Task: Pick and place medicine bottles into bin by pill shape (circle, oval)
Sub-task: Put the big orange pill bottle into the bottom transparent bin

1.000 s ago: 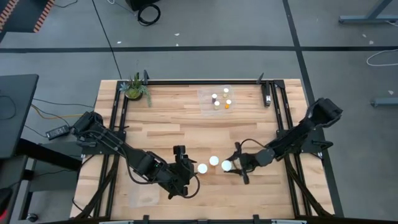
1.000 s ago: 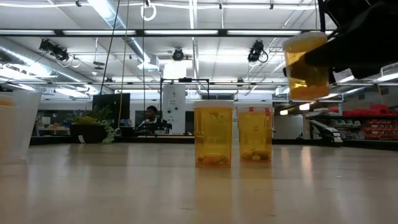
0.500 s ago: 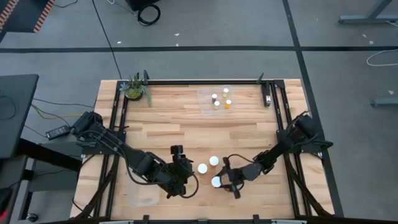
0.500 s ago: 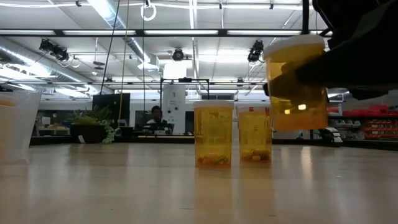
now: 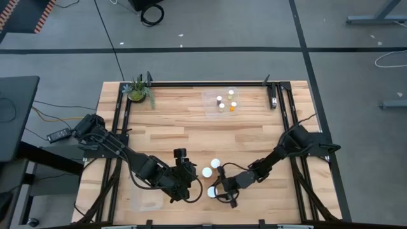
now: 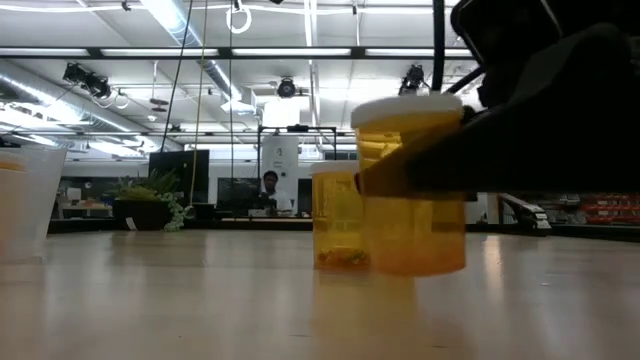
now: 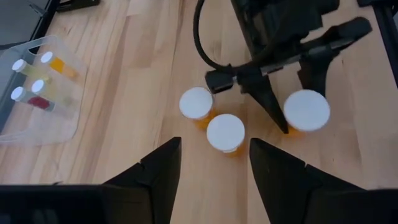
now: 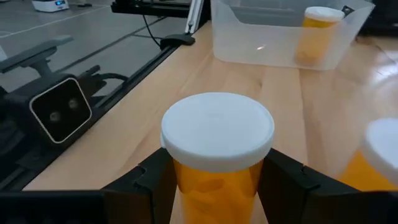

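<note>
High view: right gripper (image 5: 220,189) sits low near the front edge of the table (image 5: 184,127), fingers clamped on a wide white-capped bottle (image 5: 212,191). Two more wide bottles stand just beyond it, one (image 5: 206,172) toward the left arm's side and the other (image 5: 215,163) a bit farther back. Left gripper (image 5: 186,183) rests just beside the held bottle on its left, not touching any bottle. Far from both grippers, at the back of the table, a clear bin (image 5: 222,102) holds four narrow bottles (image 5: 226,102). Potted plant (image 5: 137,90) at the back-left corner.

Low view: held bottle (image 6: 410,185) fills the middle, amber body, white cap, dark fingers across its side; its base looks at or just above the wood, can't tell which. Another amber bottle (image 6: 338,216) stands behind it, partly covered. A clear bin's edge (image 6: 25,200) shows far left. A person sits in the room behind.

Left wrist view: left gripper (image 7: 211,168) spread wide, nothing between the fingers. Ahead of it two white caps (image 7: 225,132) and (image 7: 196,103) close together, the held bottle (image 7: 306,111) beside them, pinched by the right gripper's fingers (image 7: 273,109). Bin with narrow bottles (image 7: 37,87) off to the side.

Right wrist view: bottle (image 8: 217,140) squeezed between both fingers (image 8: 152,180), white cap up. Beyond it a clear bin (image 8: 280,37) with one amber bottle (image 8: 318,31) inside.
</note>
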Tool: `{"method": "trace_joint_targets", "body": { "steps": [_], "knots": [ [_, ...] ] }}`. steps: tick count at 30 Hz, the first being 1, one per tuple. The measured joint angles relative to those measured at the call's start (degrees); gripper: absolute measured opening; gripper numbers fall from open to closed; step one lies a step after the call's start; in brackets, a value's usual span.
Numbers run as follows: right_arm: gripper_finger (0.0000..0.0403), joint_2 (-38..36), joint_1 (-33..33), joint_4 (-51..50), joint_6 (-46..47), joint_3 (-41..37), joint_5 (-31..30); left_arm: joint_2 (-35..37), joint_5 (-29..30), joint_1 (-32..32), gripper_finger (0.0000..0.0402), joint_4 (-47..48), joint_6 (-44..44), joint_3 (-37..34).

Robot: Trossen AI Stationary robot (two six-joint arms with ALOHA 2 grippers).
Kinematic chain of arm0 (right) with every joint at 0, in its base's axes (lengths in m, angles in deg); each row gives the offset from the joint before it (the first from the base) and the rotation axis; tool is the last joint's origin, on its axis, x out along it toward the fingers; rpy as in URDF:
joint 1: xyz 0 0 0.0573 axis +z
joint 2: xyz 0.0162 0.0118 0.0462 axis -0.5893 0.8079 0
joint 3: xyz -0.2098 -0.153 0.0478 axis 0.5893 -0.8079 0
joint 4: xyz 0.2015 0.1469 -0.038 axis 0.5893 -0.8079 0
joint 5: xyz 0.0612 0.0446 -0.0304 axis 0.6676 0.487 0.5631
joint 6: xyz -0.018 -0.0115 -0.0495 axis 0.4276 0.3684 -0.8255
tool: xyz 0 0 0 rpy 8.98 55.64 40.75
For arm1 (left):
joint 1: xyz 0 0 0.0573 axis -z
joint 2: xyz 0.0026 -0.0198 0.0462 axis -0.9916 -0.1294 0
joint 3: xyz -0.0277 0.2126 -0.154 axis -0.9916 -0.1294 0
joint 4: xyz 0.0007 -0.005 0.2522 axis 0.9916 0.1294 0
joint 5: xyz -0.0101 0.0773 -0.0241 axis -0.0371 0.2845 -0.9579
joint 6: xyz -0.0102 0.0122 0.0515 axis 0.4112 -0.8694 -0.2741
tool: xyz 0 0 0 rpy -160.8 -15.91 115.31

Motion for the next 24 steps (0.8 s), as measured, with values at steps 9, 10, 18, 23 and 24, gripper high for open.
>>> {"method": "trace_joint_targets", "body": {
  "steps": [9, 10, 18, 23, 24],
  "knots": [
    [0.0194, 1.63, -1.02, -1.05, -0.01, 1.37, 1.64, 0.02, -0.93, 0.10, 0.0201, 0.17, 1.14, 0.01],
    [0.0194, 1.62, -1.02, -0.97, 0.07, 1.37, 1.64, 0.02, -0.96, 0.11, 0.0200, 0.14, 1.14, 0.00],
    [0.0230, 1.88, -1.05, -3.49, 0.79, 1.35, 0.17, 0.02, -1.49, 0.11, 0.0196, 0.03, 1.22, 0.00],
    [0.0257, 1.81, -1.18, -4.12, 0.65, 1.34, -0.57, 0.02, -3.47, 0.11, 0.0199, -0.31, 1.21, 0.00],
    [0.0259, 1.37, -1.18, -5.53, 0.64, 1.33, -0.88, 0.02, -4.47, 0.11, 0.0198, -0.54, 1.20, 0.00]
  ]
}}
